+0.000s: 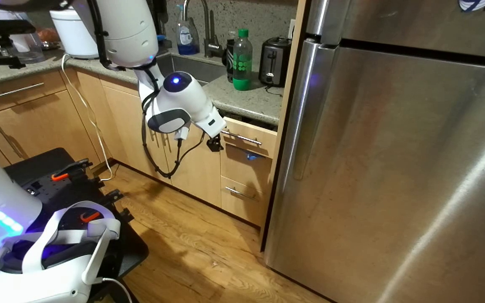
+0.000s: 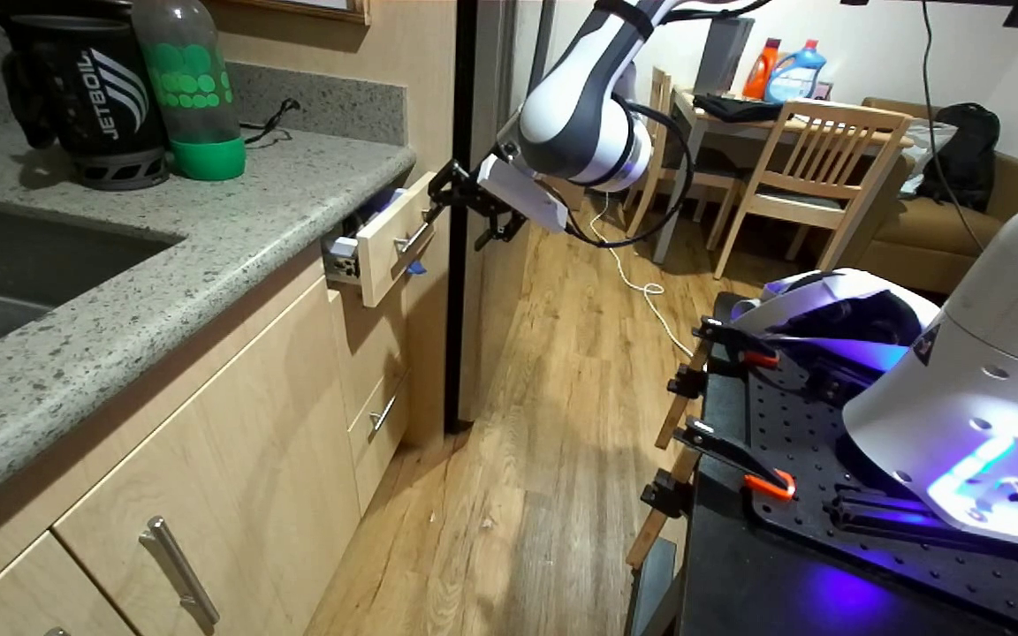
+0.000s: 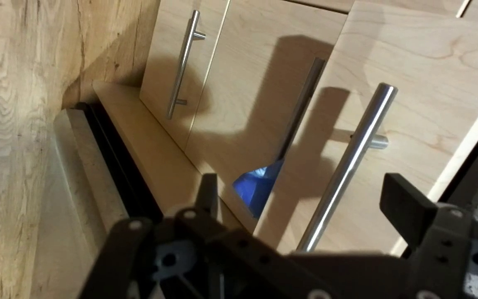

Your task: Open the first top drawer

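Note:
The first top drawer [image 1: 267, 141] stands partly pulled out below the counter. Its light-wood front also shows in an exterior view [image 2: 381, 261] and in the wrist view [image 3: 425, 95]. Its metal bar handle [image 3: 349, 170] runs between my spread fingers in the wrist view. My gripper [image 3: 303, 185] is open, with one finger on each side of the bar, and neither finger visibly presses it. The gripper also shows in front of the drawer in both exterior views [image 1: 215, 144] [image 2: 463, 225]. Most of the drawer's inside is hidden; a blue item [image 2: 383, 203] shows in it.
A blue piece [image 3: 253, 191] sticks out at the taller drawer [image 3: 259, 99] below. The steel fridge [image 1: 394, 168] stands close beside the drawers. The stone counter edge [image 2: 235, 274] overhangs the drawer. A green bottle [image 1: 242, 63] and a toaster [image 1: 275, 62] stand on the counter.

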Controlling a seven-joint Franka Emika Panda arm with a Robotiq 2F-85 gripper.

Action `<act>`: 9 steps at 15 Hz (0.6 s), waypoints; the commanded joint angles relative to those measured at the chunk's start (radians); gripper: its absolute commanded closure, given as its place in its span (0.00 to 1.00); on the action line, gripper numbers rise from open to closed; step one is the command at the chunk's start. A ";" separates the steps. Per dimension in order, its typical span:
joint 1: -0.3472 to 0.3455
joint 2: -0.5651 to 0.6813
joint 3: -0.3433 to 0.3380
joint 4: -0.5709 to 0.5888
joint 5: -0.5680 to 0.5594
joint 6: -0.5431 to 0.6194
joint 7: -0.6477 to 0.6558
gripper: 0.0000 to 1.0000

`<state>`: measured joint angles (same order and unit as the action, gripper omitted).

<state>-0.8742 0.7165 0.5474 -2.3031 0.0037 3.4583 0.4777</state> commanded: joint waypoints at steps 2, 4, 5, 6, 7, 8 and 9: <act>-0.042 0.068 0.028 0.059 -0.018 0.000 -0.022 0.00; -0.044 0.084 0.025 0.080 -0.015 0.000 -0.023 0.00; -0.047 0.094 0.026 0.091 -0.016 0.000 -0.025 0.00; -0.049 0.105 0.026 0.100 -0.015 0.000 -0.026 0.00; -0.056 0.120 0.032 0.105 -0.018 0.000 -0.026 0.00; -0.057 0.132 0.031 0.112 -0.018 0.000 -0.027 0.00; -0.055 0.141 0.030 0.117 -0.016 0.000 -0.028 0.00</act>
<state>-0.8926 0.7950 0.5473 -2.2209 0.0034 3.4581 0.4762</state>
